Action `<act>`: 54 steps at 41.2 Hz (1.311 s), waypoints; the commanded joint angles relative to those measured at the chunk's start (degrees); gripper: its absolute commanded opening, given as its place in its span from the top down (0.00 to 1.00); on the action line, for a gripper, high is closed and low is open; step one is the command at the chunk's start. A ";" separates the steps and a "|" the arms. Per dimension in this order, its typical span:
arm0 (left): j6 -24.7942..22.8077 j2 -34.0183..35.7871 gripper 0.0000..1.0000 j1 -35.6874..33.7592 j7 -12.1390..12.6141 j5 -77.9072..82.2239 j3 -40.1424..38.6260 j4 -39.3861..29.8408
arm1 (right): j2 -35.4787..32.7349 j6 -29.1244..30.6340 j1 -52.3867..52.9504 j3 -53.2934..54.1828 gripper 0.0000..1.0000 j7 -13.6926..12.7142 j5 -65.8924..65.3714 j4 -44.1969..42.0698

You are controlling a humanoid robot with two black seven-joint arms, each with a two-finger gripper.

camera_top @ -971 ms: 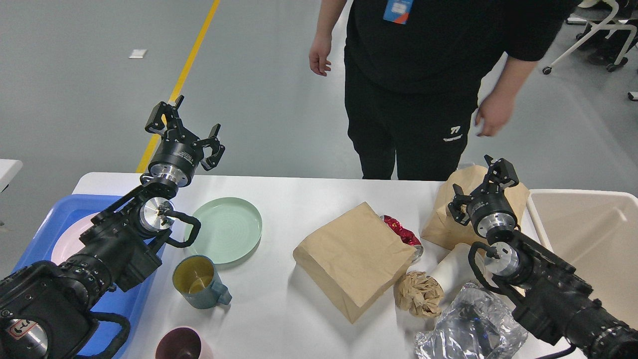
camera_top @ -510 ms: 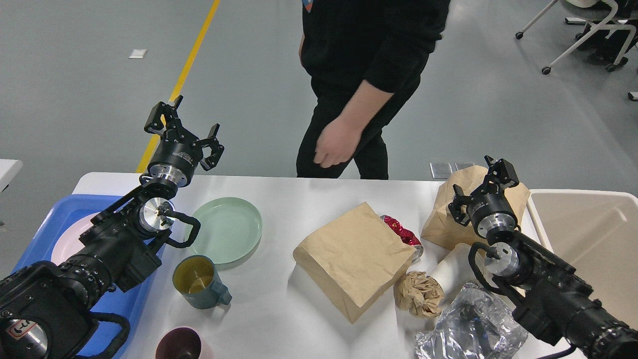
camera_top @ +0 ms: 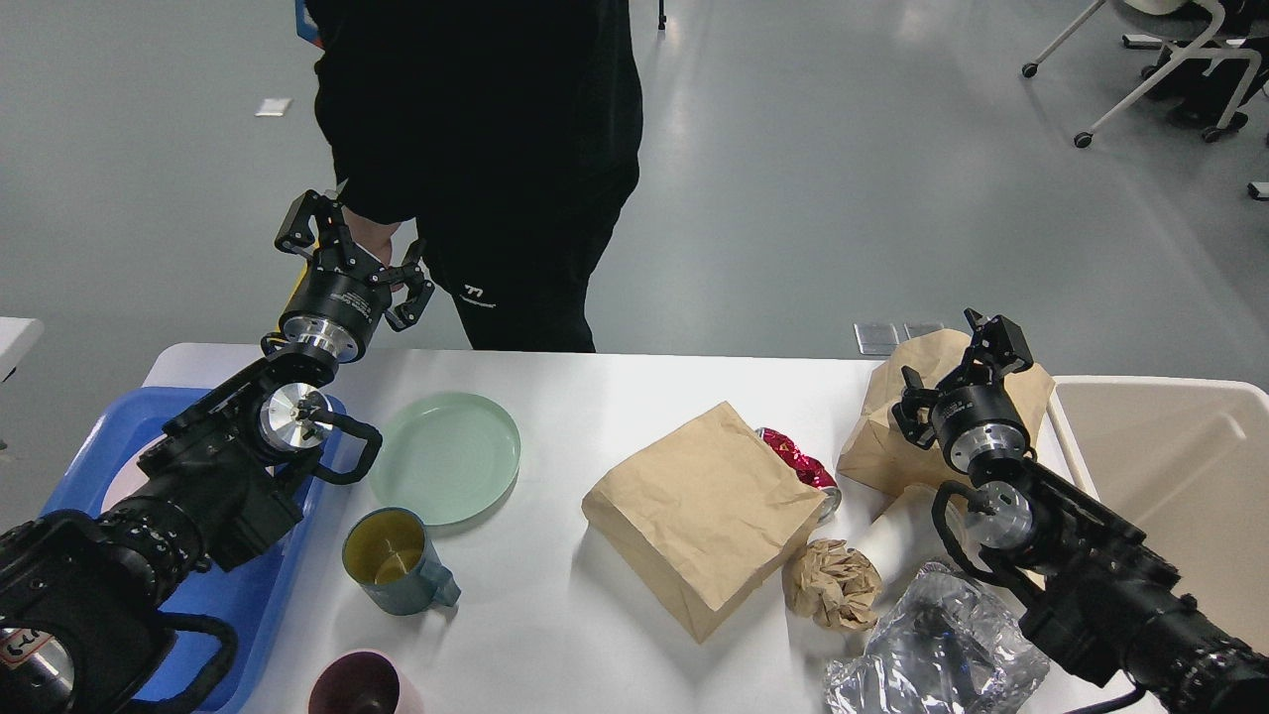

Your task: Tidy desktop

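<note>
The white desktop (camera_top: 615, 397) carries dishes on the left and rubbish on the right. A pale green plate (camera_top: 446, 456), a blue mug (camera_top: 392, 560) and a dark red cup (camera_top: 357, 686) stand on the left. A large brown paper bag (camera_top: 704, 516), a second brown bag (camera_top: 892, 436), a crushed red can, a crumpled paper ball (camera_top: 835, 583) and clear crumpled plastic (camera_top: 937, 654) lie on the right. My left gripper (camera_top: 349, 263) is open and empty, raised beyond the far left table edge. My right gripper (camera_top: 960, 365) is open and empty over the second bag.
A blue tray (camera_top: 129, 436) holding a pink plate (camera_top: 124, 474) sits at the left edge. A beige bin (camera_top: 1170, 476) stands at the right. A person in black (camera_top: 486, 149) stands close behind the table, right behind my left gripper. A white paper cup (camera_top: 907, 531) lies under my right arm.
</note>
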 commanded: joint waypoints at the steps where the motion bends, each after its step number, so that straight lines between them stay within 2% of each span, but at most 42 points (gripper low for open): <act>1: -1.21 3.72 0.04 -2.84 -0.06 0.00 9.39 -1.53 | 0.00 0.00 -0.01 0.00 0.00 0.00 0.01 0.02; 9: -7.36 8.73 0.04 -9.70 -0.24 0.00 28.99 -3.11 | 0.00 0.00 -0.01 0.00 0.00 0.00 0.01 -0.06; 11: -10.34 10.66 0.04 -13.56 -0.06 0.00 38.02 -3.20 | 0.00 0.00 -0.01 0.00 0.00 0.00 0.01 -0.06; 14: -11.76 11.46 0.04 -16.90 -0.06 0.00 44.81 -3.20 | 0.00 0.00 -0.01 0.00 0.00 0.00 0.01 -0.06; 16: -13.43 12.34 0.04 -21.02 -0.06 0.08 54.89 -3.20 | 0.00 0.00 -0.01 0.00 0.00 0.00 0.01 -0.06; 20: -16.76 12.52 0.04 -25.34 -0.06 0.09 67.30 -3.29 | 0.00 0.00 -0.01 0.00 0.00 0.00 0.01 -0.15; 22: -19.31 12.34 0.04 -28.15 -0.06 0.09 74.94 -3.29 | 0.00 0.00 -0.01 0.00 0.00 0.00 -0.08 -0.15; 23: -22.46 11.99 0.04 -31.04 -0.06 0.09 82.20 -3.29 | 0.00 0.00 -0.01 0.00 0.00 0.00 -0.08 -0.06; 28: -31.34 10.24 0.04 -36.77 -0.24 0.17 99.03 -4.69 | 0.00 0.00 -0.01 0.00 0.00 0.00 -0.08 -0.06; 34: -31.34 5.24 0.04 -42.83 0.03 0.26 115.98 -5.40 | 0.00 0.00 -0.01 0.00 0.00 0.00 0.01 -0.06; 41: -31.34 2.32 0.03 -44.25 0.03 0.35 124.63 -5.49 | 0.00 0.00 -0.01 0.00 0.00 0.00 0.01 -0.15; 45: -31.34 2.23 0.03 -43.99 0.12 0.61 125.95 -5.75 | 0.00 0.00 -0.01 0.00 0.00 0.00 0.01 -0.15; 54: -31.34 2.41 0.04 -44.34 0.55 3.34 126.22 -11.64 | 0.00 0.00 -0.01 0.00 0.00 0.00 -0.08 -0.24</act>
